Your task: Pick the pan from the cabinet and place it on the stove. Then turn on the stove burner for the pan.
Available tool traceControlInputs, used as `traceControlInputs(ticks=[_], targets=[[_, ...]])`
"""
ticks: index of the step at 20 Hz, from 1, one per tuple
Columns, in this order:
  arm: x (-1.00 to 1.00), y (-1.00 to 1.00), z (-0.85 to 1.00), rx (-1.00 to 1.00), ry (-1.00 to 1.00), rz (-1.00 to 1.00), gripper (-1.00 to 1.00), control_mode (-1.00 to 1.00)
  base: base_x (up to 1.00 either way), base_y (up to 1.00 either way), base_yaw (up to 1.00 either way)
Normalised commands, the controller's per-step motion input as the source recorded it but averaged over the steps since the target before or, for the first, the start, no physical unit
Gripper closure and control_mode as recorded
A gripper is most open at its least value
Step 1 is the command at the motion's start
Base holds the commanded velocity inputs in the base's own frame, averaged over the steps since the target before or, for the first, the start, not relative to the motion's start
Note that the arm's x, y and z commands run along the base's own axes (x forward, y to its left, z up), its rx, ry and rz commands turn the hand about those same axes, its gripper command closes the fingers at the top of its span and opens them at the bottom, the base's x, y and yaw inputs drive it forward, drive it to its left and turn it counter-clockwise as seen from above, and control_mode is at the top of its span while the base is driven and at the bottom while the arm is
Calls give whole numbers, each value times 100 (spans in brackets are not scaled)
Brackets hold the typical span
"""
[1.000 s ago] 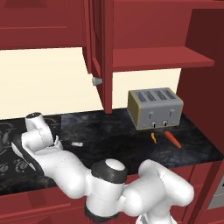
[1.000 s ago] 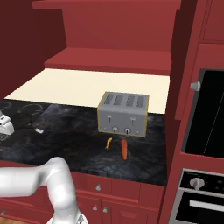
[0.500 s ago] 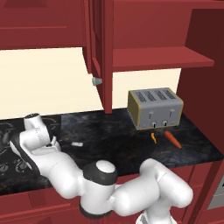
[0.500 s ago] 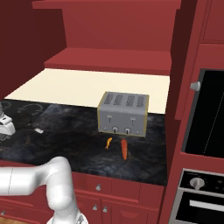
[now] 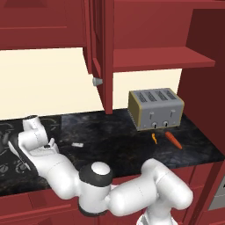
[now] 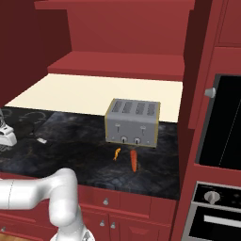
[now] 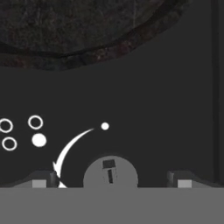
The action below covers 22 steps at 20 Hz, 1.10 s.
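Since the earlier frame the arm has folded lower over the left end of the tabletop (image 5: 132, 136). The end effector (image 7: 111, 179), fingers spread and empty, straddles a stove (image 7: 144, 109) knob (image 7: 110, 171), apparently to turn it. The pan (image 7: 65, 26) sits just beyond. The toaster (image 5: 155, 108) stands right. No readable writing, only burner symbols.

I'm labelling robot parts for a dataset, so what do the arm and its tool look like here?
The arm is glossy white, made of rounded, bulbous links with a dark grey band at one joint. No cables or markings show on it. In the hand view, the tool ends in two small dark grey fingertips, each with a lighter grey square pad.
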Motion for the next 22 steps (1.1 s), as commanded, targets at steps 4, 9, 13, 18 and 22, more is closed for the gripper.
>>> traceControlInputs(ticks=[4, 9, 13, 18, 22], targets=[[3, 10, -16, 0, 1, 0, -100, -100, 0, 0, 0], [0, 10, -19, 0, 0, 0, -100, -100, 0, 0, 0], [0, 1, -23, 0, 0, 0, -100, -100, 0, 0, 0], [-8, -5, -30, 0, 0, 0, -100, -100, 0, 0, 0], [-19, -9, -28, 0, 0, 0, -100, -100, 0, 0, 0]])
